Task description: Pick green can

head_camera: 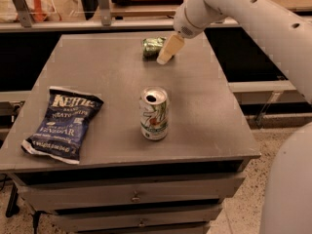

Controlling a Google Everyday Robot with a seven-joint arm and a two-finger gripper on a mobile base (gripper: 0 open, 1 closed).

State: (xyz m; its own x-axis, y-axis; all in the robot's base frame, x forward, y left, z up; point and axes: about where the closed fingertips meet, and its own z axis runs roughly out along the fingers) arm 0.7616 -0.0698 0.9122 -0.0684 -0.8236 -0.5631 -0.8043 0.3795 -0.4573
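A dark blue bag of potato chips point(62, 123) lies flat at the near left of a grey table point(204, 116), its top end pointing toward the far side and its bottom end close to the near left edge. To its right, around the middle of the tabletop and well apart from the bag, a white-and-silver can point(154, 113) with green and red markings stands upright, its opened top facing up.

Farther back, near the table's far edge and slightly right of centre, the green can point(152, 47) lies on its side, its mottled, shiny surface catching the light. It is well apart from the upright can.

Just beside the green can's right end, the cream-coloured gripper point(163, 58) slants down and to the left, its tip some way above the tabletop. Whether it touches the can cannot be told from this view, but the gripper is spread wide open. The can rests on the table, not lifted.

The robot's white arm point(253, 18) reaches in from the right, running from the upper right corner down to the gripper, while another white part of the robot fills the near right corner.

Below the tabletop, two grey drawers point(131, 197) with small pulls face the camera. A speckled floor point(248, 199) shows at the near right.
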